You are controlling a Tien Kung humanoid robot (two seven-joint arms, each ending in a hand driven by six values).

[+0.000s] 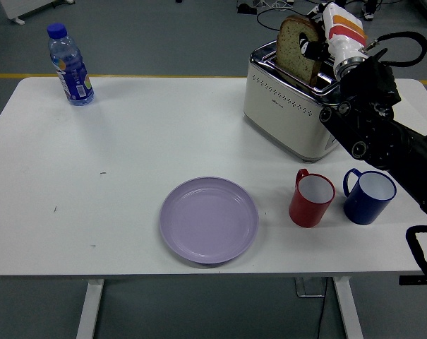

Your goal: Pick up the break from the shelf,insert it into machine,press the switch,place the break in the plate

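The slice of bread [298, 48] stands upright at the upper right of the frame, most of it clear above the slot of the toaster [291, 113], its lower edge seemingly just at or inside the opening. The right hand [319, 44] pinches it by the upper right edge, fingers closed on the crust, a grip that keeps the slice vertical so it can pass the narrow slot without catching. By the look of it, the toasting step is over and the bread is on its way to the plate [209, 219], which lies empty in the lower middle of the table [128, 155], well apart from the toaster. A red cup [311, 199] and a blue cup [368, 195] stand just below the toaster, near the likely path. A water bottle [70, 65] stands at the upper left.
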